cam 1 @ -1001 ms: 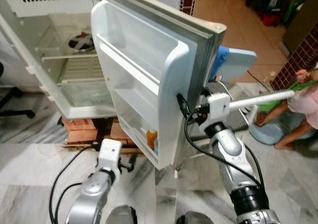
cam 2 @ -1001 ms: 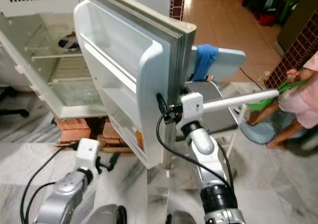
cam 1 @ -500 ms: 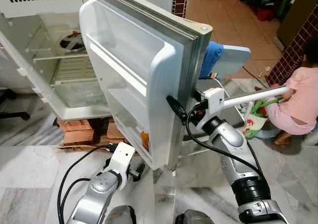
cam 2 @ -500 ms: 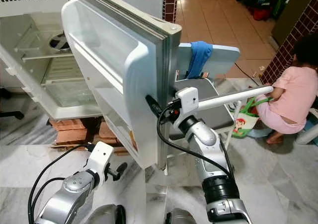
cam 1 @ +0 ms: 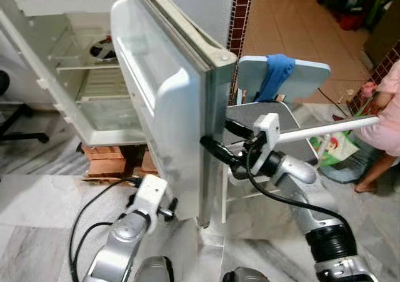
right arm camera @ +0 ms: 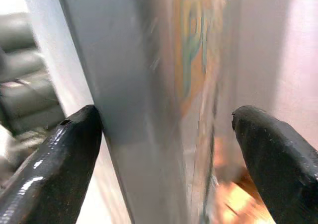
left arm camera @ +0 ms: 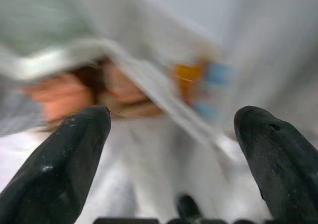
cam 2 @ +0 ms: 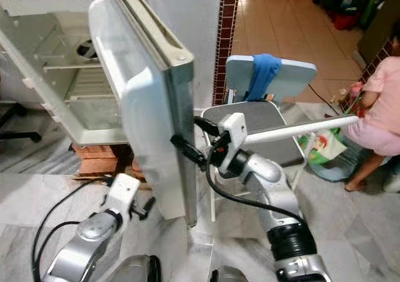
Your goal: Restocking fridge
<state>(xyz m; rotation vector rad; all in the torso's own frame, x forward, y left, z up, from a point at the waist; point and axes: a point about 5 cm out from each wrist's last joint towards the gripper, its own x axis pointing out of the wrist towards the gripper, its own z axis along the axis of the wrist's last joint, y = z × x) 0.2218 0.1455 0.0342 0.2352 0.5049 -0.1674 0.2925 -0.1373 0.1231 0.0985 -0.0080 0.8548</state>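
Observation:
The white fridge (cam 1: pixel 94 88) stands with its cabinet showing a round item on a shelf. Its door (cam 1: pixel 169 107) is swung partway round, seen almost edge on. My right gripper (cam 1: pixel 224 139) is open and straddles the door's free edge at mid height, one finger on the inner side and one on the outer. In the right wrist view the grey door edge (right arm camera: pixel 144 110) runs between the two fingers (right arm camera: pixel 64 159). My left gripper (cam 1: pixel 167 208) is open, low by the door's bottom corner. The blurred left wrist view has an orange and blue item (left arm camera: pixel 198 80) in the door's lowest shelf.
Red bricks (cam 1: pixel 106 165) prop up the fridge. A grey chair (cam 1: pixel 294 125) with a blue cloth (cam 1: pixel 275 72) over its back stands just behind the door. A person in pink (cam 1: pixel 387 107) crouches at the right. An office chair base (cam 1: pixel 19 122) is at the far left.
The door has swung toward shut, from showing its inner shelves to nearly edge on, with my right gripper following its edge. My left gripper is still near the door's bottom.

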